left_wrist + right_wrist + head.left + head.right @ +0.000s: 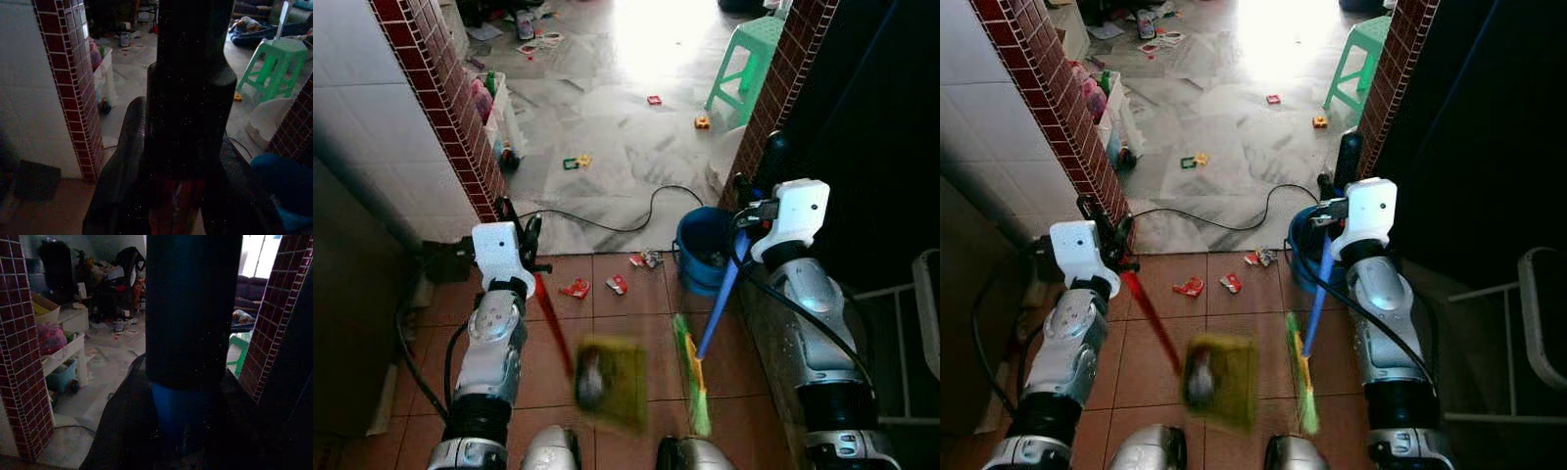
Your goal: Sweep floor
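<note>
My left gripper [530,245] is clamped on the red handle of the dustpan [612,380], which hangs low over the tiles, while my right gripper [744,217] is closed around the blue handle of the broom [693,372], its green bristles just beside the pan.

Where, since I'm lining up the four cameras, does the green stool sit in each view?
Left eye view: green stool at top right.
Right eye view: top, right of centre.
Left wrist view: upper right.
Right wrist view: right of centre, partly hidden.
Shared landmark: the brick pillar beside it.
</note>
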